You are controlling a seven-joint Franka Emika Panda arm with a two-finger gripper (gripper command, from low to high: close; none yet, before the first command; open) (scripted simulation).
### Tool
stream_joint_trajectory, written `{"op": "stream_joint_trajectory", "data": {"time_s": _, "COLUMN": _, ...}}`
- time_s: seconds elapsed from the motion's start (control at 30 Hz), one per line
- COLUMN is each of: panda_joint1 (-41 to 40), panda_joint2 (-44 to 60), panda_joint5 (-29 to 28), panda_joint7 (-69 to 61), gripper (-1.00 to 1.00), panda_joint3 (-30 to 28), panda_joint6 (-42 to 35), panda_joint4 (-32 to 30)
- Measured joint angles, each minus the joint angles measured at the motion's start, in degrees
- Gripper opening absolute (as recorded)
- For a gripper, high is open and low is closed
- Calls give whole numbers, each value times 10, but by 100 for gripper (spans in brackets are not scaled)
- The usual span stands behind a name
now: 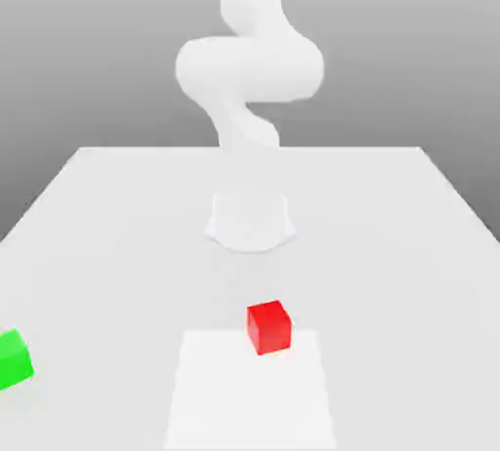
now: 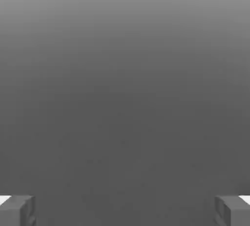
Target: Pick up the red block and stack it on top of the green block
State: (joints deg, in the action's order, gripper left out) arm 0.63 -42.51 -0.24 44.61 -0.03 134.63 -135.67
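In the hand view, we see our claw (image 2: 125,210) released, its two grey fingertips (image 2: 17,210) standing far apart at either edge, with nothing between them but plain grey ground. In the exterior view, the white arm (image 1: 249,68) rises from its base (image 1: 250,222) at the middle of the pale bench (image 1: 98,225). In front of the base, well apart from it, the red block (image 1: 269,327) sits on the bench. The green block (image 1: 14,359) sits off at the exterior view's left edge, well apart from the red one. We judge the red block to be small, stiff and light, with flat smooth faces. We would take it from above, fingers closing on two opposite sides near its middle.
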Motion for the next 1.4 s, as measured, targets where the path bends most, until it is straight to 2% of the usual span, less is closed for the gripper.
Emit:
{"op": "stream_joint_trajectory", "data": {"time_s": 0.53, "panda_joint1": 49, "panda_joint2": 289, "panda_joint5": -7, "panda_joint7": -112, "gripper": 0, "panda_joint3": -15, "panda_joint6": 236, "panda_joint4": -306}}
{"op": "stream_joint_trajectory", "data": {"time_s": 0.63, "panda_joint1": 56, "panda_joint2": 405, "panda_joint5": -1, "panda_joint7": -130, "gripper": 0, "panda_joint3": -15, "panda_joint6": 326, "panda_joint4": -327}}
{"op": "stream_joint_trajectory", "data": {"time_s": 0.77, "panda_joint1": 51, "panda_joint2": 500, "panda_joint5": 9, "panda_joint7": -140, "gripper": 0, "panda_joint3": -7, "panda_joint6": 405, "panda_joint4": -320}}
{"op": "stream_joint_trajectory", "data": {"time_s": 0.8, "panda_joint1": 49, "panda_joint2": 516, "panda_joint5": 10, "panda_joint7": -141, "gripper": -100, "panda_joint3": -4, "panda_joint6": 420, "panda_joint4": -318}}
{"op": "stream_joint_trajectory", "data": {"time_s": 1.03, "panda_joint1": 47, "panda_joint2": 518, "panda_joint5": 8, "panda_joint7": -139, "gripper": -100, "panda_joint3": -3, "panda_joint6": 421, "panda_joint4": -318}}
{"op": "stream_joint_trajectory", "data": {"time_s": 1.3, "panda_joint1": 45, "panda_joint2": 367, "panda_joint5": 1, "panda_joint7": -134, "gripper": -100, "panda_joint3": -4, "panda_joint6": 291, "panda_joint4": -339}}
{"op": "stream_joint_trajectory", "data": {"time_s": 1.4, "panda_joint1": 12, "panda_joint2": 376, "panda_joint5": 15, "panda_joint7": -103, "gripper": -100, "panda_joint3": -34, "panda_joint6": 255, "panda_joint4": -296}}
